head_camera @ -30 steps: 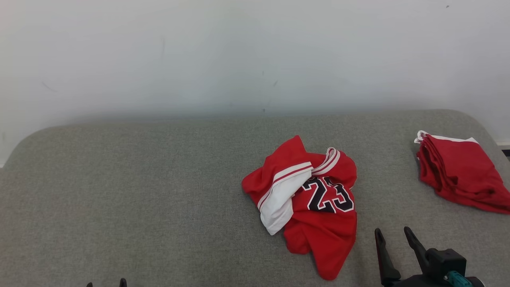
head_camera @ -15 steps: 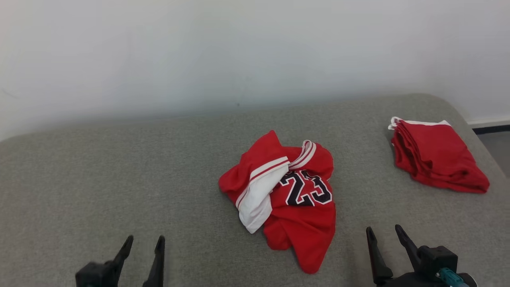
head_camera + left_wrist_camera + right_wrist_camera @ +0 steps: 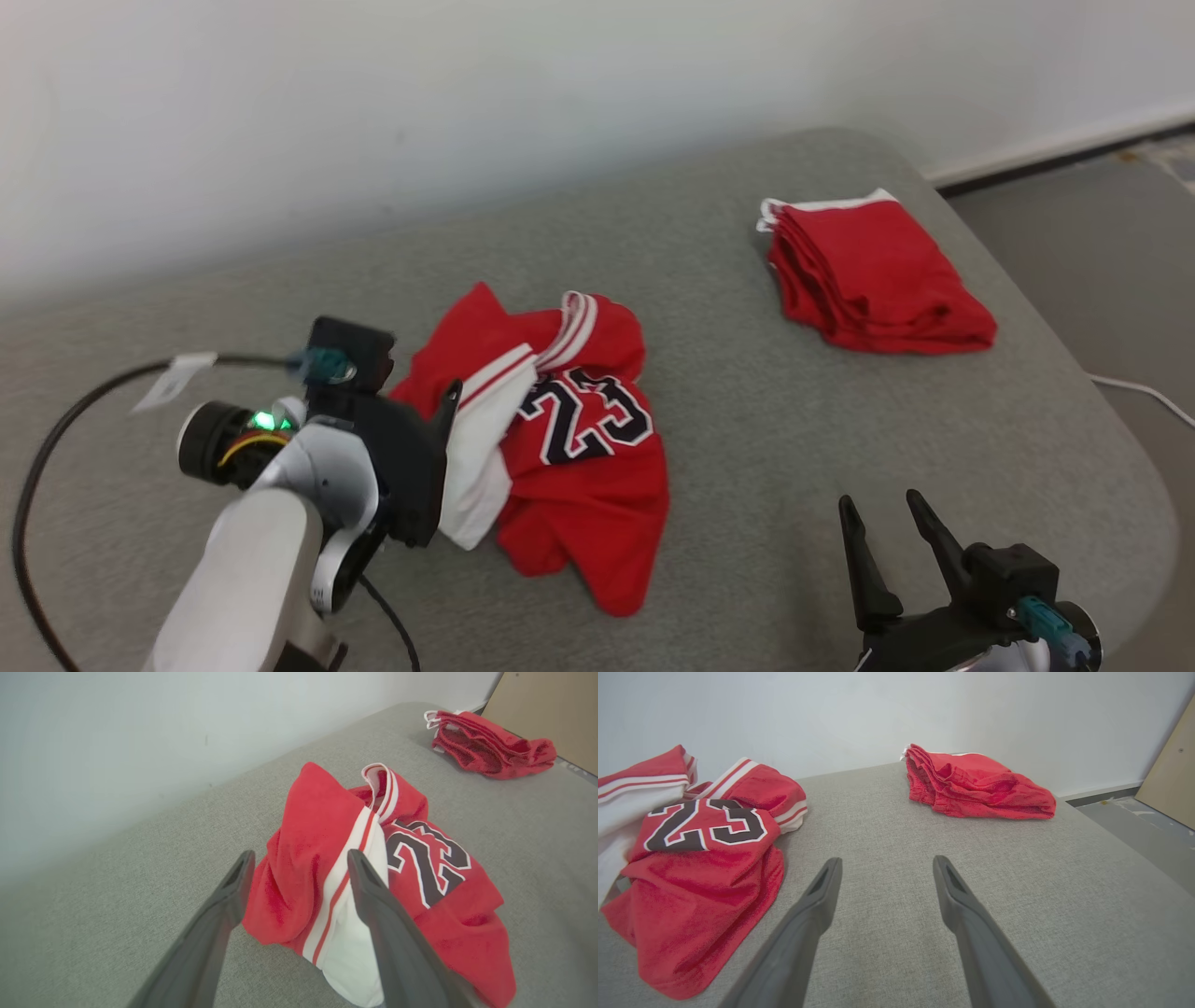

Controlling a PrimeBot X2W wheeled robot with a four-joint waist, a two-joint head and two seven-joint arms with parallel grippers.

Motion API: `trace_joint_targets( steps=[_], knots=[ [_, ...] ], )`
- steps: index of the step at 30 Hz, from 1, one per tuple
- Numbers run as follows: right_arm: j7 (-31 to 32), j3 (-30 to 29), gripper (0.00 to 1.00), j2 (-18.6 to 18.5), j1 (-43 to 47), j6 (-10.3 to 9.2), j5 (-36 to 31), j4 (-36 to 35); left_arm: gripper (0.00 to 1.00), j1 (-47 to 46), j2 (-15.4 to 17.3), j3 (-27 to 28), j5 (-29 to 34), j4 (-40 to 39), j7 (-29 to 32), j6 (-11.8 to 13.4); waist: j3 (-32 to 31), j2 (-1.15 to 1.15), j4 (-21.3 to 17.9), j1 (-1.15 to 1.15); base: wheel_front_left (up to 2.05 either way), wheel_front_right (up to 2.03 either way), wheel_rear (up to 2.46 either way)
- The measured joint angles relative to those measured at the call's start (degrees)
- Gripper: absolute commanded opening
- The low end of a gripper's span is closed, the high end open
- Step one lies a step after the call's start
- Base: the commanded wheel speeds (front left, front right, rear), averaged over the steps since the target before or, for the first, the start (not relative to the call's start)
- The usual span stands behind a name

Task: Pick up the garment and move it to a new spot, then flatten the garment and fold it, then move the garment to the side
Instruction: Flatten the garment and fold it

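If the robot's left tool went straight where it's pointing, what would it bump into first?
Most likely the red 23 jersey: its crumpled red-and-white sleeve sits just ahead of the open left tool, in line with the gap between its fingers. Exact depth is unclear.

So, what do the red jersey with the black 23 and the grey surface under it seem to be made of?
The red jersey with the black 23: probably a matte mesh knit, going by its fine pitted grain. The grey surface: matte woven upholstery cloth, it seems; fine weave shows.

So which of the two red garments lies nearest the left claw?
The crumpled jersey marked 23, right at the left gripper; the plain red folded garment lies apart.
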Motion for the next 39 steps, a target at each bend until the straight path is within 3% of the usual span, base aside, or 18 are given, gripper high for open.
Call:
trace_joint_targets(
  steps=[4,11,13,14,15,24,31,39],
  knots=[
    [-0.59,0.35,1.0,0.03,-0.47,0.0,0.59,0.91,1.0,-5.06,-0.53,-0.89,-0.19,4.22,6.36,0.19,1.63,0.0,-3.77,0.01,0.0,0.0,0.0],
    [-2.14,1.08,1.0,0.03,-1.07,0.0,2.19,2.9,1.0,-8.94,0.15,-1.1,1.2,8.26,11.05,3.11,4.36,0.0,-9.26,0.0,0.0,0.0,0.0],
    [-2.54,1.08,1.0,0.02,-1.15,0.0,2.33,3.18,0.48,-8.96,0.07,-1.41,1.22,8.73,11.51,3.19,5.16,0.0,-10.26,0.0,0.0,0.0,0.0],
    [-2.68,1.05,1.0,0.02,-1.25,0.0,2.49,3.38,0.07,-9.03,0.15,-1.45,1.36,8.87,11.51,3.24,5.57,0.0,-10.59,0.0,0.0,0.0,0.0],
    [-2.92,1.03,1.0,0.02,-1.37,0.0,2.55,3.63,0.0,-9.05,0.32,-1.48,1.43,8.94,11.26,3.38,5.96,0.0,-10.84,0.0,0.0,0.0,0.0],
    [-3.52,1.38,1.0,0.07,-2.85,0.0,2.59,4.77,0.0,-11.74,-1.45,-1.53,1.47,8.22,3.19,3.92,6.81,0.0,-9.09,0.0,0.0,0.0,0.0],
    [-3.31,1.27,1.0,0.09,-3.38,0.0,2.12,4.99,0.0,-19.34,-6.73,-0.7,-1.07,3.12,-12.47,2.45,5.54,0.0,-6.54,-0.01,0.0,0.0,0.0],
    [-2.32,-0.78,1.0,0.03,-1.83,0.0,0.2,3.88,0.0,-21.93,-8.79,1.13,-5.78,-9.13,-25.15,3.22,3.34,0.0,-2.09,-0.01,0.0,0.0,0.0]
  ],
)
